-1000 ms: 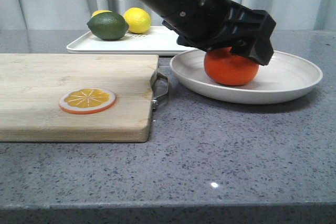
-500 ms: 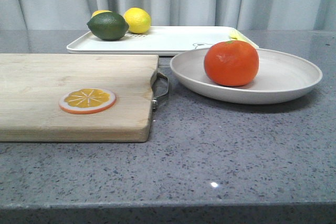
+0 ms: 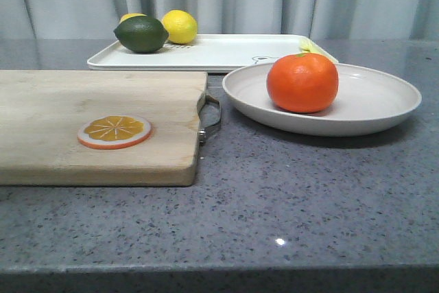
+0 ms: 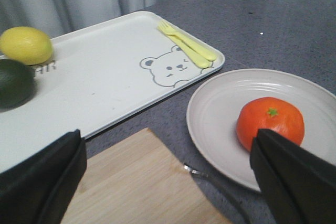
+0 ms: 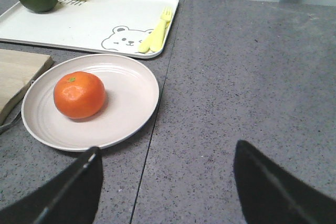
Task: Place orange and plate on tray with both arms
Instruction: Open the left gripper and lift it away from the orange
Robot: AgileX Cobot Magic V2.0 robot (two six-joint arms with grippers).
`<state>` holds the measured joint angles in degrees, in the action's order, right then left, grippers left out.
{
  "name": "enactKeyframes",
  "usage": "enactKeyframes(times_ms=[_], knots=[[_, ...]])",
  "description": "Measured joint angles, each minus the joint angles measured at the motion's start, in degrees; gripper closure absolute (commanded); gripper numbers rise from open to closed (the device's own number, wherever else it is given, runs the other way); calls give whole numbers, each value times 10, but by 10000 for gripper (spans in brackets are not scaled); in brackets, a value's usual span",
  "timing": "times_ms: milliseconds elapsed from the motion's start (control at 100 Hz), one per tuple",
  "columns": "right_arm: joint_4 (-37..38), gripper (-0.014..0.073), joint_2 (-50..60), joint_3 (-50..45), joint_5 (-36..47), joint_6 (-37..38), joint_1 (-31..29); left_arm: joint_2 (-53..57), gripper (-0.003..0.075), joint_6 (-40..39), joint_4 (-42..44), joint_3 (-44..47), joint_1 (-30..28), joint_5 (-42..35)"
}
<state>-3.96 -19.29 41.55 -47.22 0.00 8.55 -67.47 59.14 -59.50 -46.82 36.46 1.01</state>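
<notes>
**Orange sits in the plate, beside the tray; both claws spread and holding nothing**

The grey stone table carries everything. On the robot's left lies a wooden cutting board with a metal handle, an orange slice flat on it. Behind it the tray lies with its long axis across the front view, its bear drawing near the corner closest to the plate. On the tray are a dark green lime, two lemons at the far left end, and a yellow fork and spoon set at the right end.

The plate rests on the table just in front of the tray's right end. The orange stands inside it, off-centre toward the board, green stem spot up.

The left gripper and right gripper each show fingers wide apart above the table.
</notes>
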Motion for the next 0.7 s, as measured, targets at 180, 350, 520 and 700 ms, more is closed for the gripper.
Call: enactKeyframes(times_ms=[180, 350, 520, 700], knots=[[0, 63, 0, 0, 0, 0, 0, 146, 122, 0, 0, 115, -23, -21], [0, 63, 0, 0, 0, 0, 0, 260, 122, 0, 0, 198, -43, -31], [-2, 63, 0, 0, 0, 0, 0, 319, 122, 0, -1, 250, -58, -34], [-37, 63, -35, 0, 14, 0, 0, 326, 122, 0, -1, 261, -61, -34]])
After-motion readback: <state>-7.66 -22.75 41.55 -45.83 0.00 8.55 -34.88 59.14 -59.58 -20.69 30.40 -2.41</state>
